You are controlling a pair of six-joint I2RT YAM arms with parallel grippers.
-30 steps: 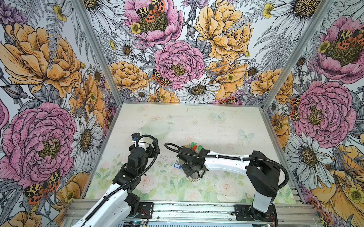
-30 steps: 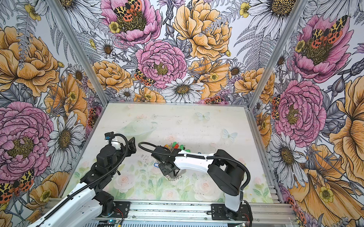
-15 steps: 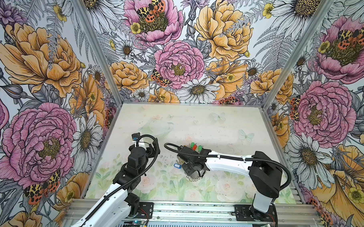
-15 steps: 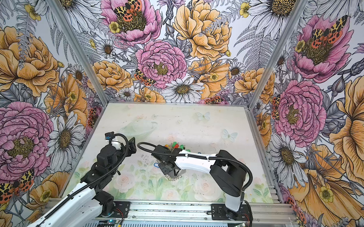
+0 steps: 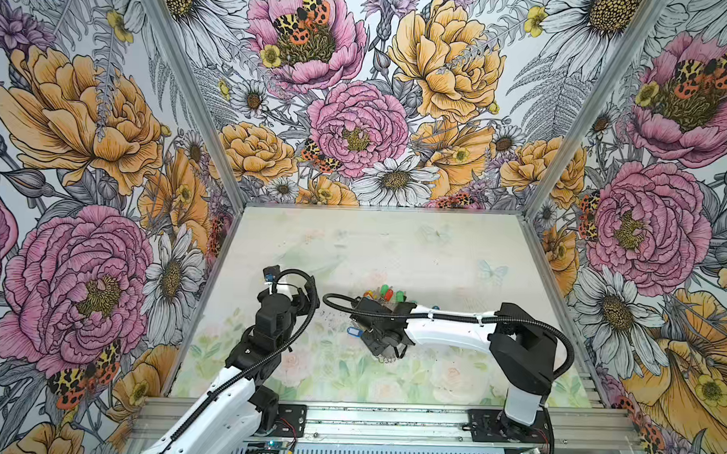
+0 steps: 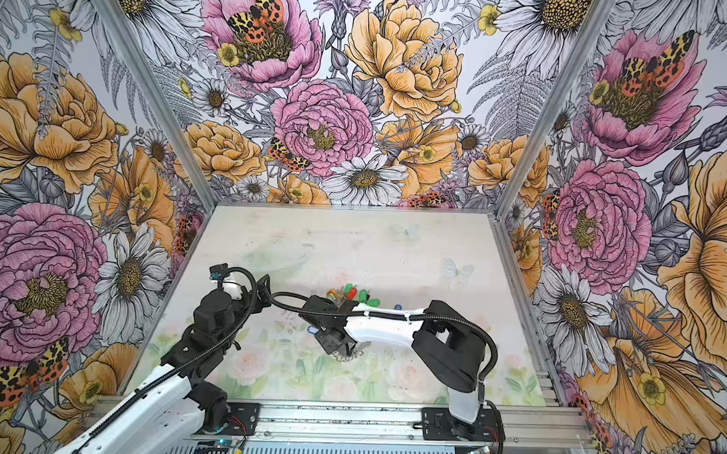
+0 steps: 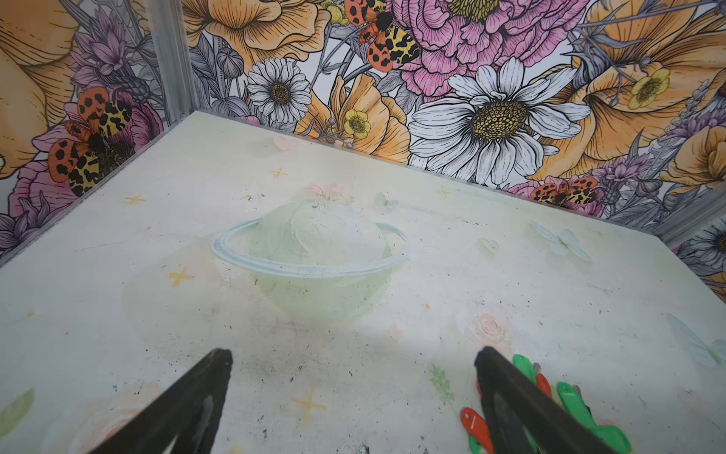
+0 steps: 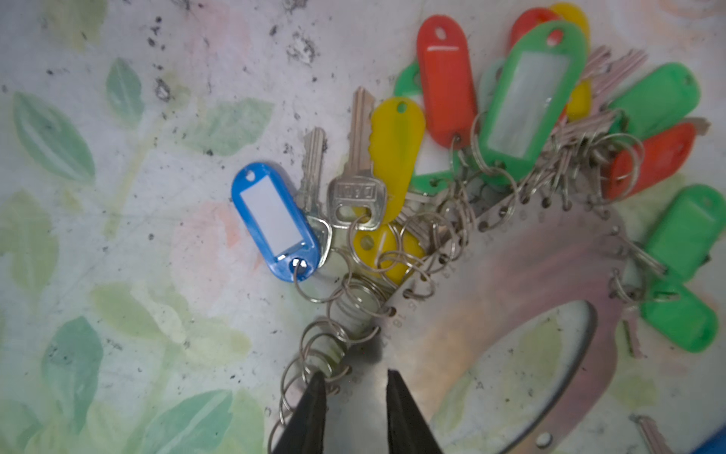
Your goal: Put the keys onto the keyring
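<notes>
**Left jaws wide and empty; right jaws set over the edge of the keyring (image 8: 491,283).**

Left jaws: spread fully apart, holding nothing, above the bare desk (image 7: 353,346). Green and red keys (image 7: 565,397) lie on the desk well away from the fingers. Blue tag (image 8: 275,220): flat on the desk, its ring lying against the keyring's fringe of small rings (image 8: 334,314). Keyring: flat on the desk near mid-desk, mostly hidden under the right arm (image 5: 445,330) in both top views. Red, green and yellow keys fan out from its rim. Right jaws: a narrow gap apart, tips over the keyring's fringed edge, nothing visibly clamped.
</notes>
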